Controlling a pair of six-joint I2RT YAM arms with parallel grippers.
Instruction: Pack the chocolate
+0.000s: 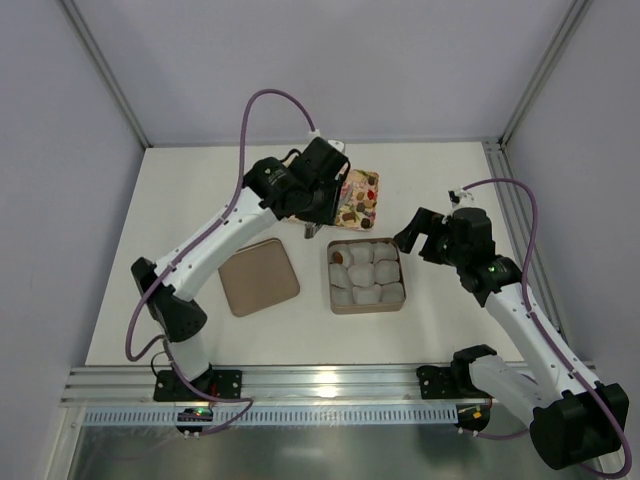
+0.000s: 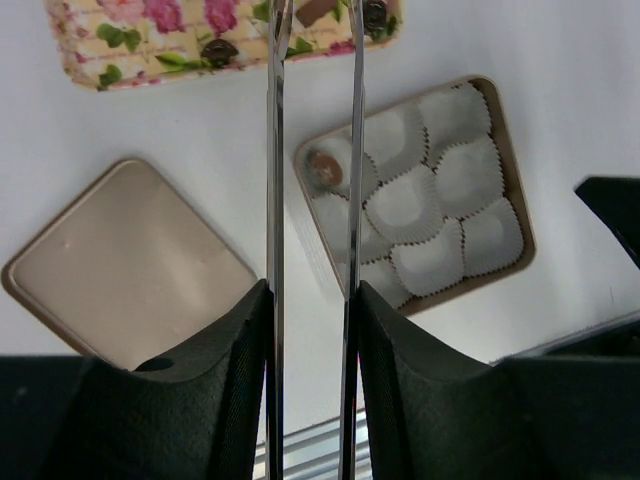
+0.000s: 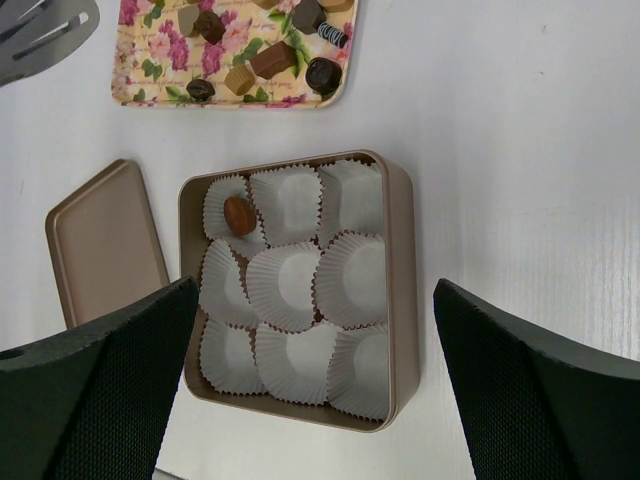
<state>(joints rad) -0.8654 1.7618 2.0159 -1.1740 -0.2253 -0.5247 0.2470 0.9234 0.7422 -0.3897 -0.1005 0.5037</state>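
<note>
left pincer [image 2: 312, 30]: blades narrowly apart, nothing seen between | right pincer [image 3: 315, 290]: wide open, empty, above box [image 3: 400, 300] | chocolate [image 3: 270, 60]: most on tray [image 3: 135, 95], top of frame; one in box's upper-left cup [image 3: 220, 195]

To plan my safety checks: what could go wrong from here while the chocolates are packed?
The left gripper has thin fingers that may let a small chocolate slip, or bump its close neighbours on the floral tray. The paper cups crowd and overlap in the box, so a released piece may land between cups.
</note>
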